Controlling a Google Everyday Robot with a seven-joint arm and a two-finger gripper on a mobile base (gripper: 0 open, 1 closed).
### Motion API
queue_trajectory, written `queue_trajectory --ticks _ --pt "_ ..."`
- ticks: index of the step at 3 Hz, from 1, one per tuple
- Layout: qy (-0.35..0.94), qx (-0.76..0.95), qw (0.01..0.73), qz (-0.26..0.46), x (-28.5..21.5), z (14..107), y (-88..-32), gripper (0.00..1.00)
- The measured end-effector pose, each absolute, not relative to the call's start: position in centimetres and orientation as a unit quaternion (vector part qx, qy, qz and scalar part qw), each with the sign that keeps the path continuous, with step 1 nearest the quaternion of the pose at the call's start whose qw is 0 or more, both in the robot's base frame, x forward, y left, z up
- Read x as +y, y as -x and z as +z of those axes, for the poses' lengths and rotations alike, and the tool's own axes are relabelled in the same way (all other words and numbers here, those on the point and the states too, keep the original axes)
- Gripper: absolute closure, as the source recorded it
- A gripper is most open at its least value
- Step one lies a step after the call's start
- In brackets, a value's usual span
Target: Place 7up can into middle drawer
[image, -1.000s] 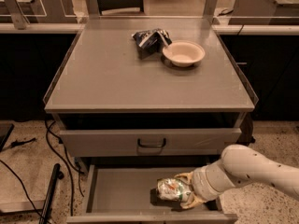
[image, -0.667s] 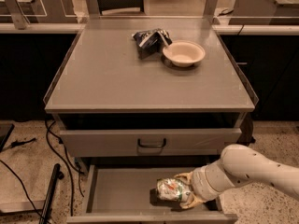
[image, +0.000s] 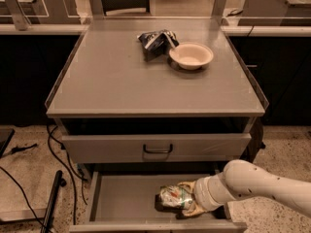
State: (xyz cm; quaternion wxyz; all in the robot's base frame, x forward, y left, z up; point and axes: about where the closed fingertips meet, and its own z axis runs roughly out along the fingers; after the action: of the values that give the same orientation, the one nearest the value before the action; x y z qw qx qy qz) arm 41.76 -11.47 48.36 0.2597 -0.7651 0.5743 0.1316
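Observation:
The 7up can (image: 173,197), silver-white with a green band and a red spot, lies on its side low inside the open middle drawer (image: 124,199), right of its middle. My gripper (image: 187,201) reaches in from the right on a white arm (image: 252,184). Its beige fingers (image: 190,210) are closed around the right end of the can. The can is at or just above the gray drawer floor; I cannot tell whether it touches.
A closed drawer front with a black bar handle (image: 157,149) is right above the open drawer. On the cabinet top (image: 116,81) stand a cream bowl (image: 191,55) and a dark foil snack bag (image: 155,42). Cables (image: 52,144) and a black pole (image: 51,203) are on the floor at left.

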Motion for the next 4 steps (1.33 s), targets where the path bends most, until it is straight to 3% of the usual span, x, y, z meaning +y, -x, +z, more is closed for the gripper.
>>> queue_trajectory --ticks 4 --pt "0.760 0.585 0.251 0.133 -8.2 40.6 -45.4 1.00"
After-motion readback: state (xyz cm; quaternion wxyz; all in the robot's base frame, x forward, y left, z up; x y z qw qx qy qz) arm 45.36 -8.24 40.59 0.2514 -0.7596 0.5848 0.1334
